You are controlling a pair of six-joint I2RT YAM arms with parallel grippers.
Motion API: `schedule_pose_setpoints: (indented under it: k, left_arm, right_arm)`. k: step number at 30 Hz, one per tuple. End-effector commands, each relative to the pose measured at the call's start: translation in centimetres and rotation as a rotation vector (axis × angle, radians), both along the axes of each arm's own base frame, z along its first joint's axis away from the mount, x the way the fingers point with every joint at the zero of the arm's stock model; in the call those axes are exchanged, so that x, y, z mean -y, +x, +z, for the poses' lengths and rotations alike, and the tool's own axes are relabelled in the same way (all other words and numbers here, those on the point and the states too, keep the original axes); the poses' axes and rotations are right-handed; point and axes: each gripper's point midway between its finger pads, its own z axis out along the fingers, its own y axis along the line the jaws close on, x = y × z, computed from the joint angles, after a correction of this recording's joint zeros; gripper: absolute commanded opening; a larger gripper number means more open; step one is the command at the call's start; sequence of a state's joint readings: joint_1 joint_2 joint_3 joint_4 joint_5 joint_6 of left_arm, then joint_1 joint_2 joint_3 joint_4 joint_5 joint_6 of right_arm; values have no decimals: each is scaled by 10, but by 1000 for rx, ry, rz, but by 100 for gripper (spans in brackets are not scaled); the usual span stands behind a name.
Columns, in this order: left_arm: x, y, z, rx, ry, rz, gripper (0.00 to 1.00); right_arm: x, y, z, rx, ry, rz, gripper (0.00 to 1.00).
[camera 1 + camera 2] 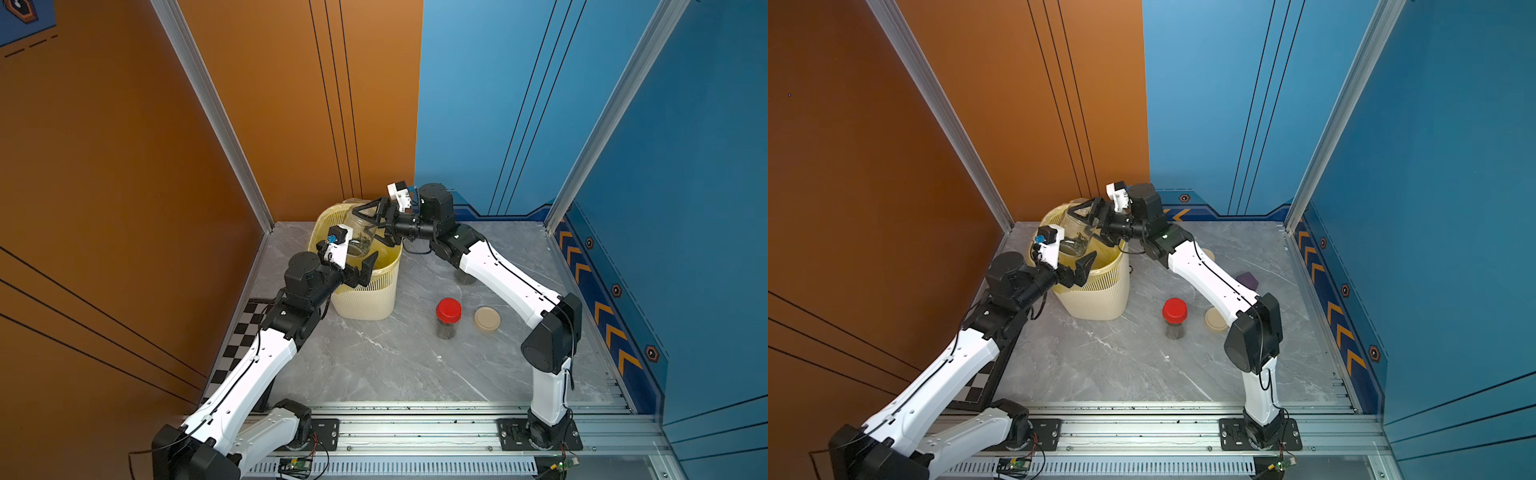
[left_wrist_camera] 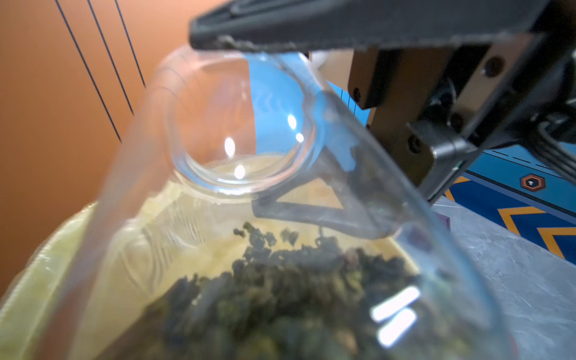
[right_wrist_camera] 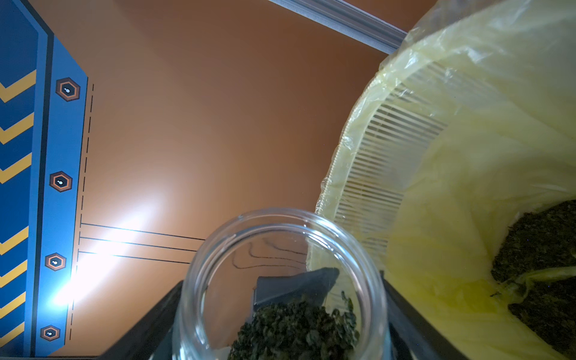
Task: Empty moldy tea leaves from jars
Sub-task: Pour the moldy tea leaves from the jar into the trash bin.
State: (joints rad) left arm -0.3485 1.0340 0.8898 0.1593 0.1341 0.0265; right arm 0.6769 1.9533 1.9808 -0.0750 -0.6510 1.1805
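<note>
A heap of tea leaves (image 3: 542, 246) already lies in the bin (image 1: 365, 299). The open jar (image 1: 360, 237) tips above the bin's mouth, its own leaves (image 3: 296, 330) not yet out. Beside the bin a red-lidded jar (image 1: 448, 318) stands closed with dark leaves inside, and a beige lid (image 1: 486, 319) lies just past it. The right gripper (image 1: 372, 224) reaches over the bin's right rim, clamped around the tilted jar. The left gripper (image 1: 365, 270) hovers at the bin's near rim, spread wide and empty.
</note>
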Motion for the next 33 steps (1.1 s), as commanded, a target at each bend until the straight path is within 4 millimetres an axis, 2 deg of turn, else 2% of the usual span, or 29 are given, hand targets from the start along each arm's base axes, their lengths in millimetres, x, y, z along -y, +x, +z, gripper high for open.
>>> schedule_pose_setpoints:
  k: [1, 6, 26, 33]
  left_arm:
    - [-7, 0, 27, 104, -35, 44, 98]
    - [-9, 2, 33, 114, -79, 27, 98]
    - [-9, 15, 32, 146, -151, 27, 98]
    - [-10, 20, 38, 155, -160, 29, 98]
  right_arm:
    - [3, -3, 30, 54, 73, -6, 56]
    - [5, 1, 29, 40, 72, -19, 56]
    - [4, 0, 31, -41, 122, -16, 56]
    - [4, 1, 25, -56, 115, -25, 56]
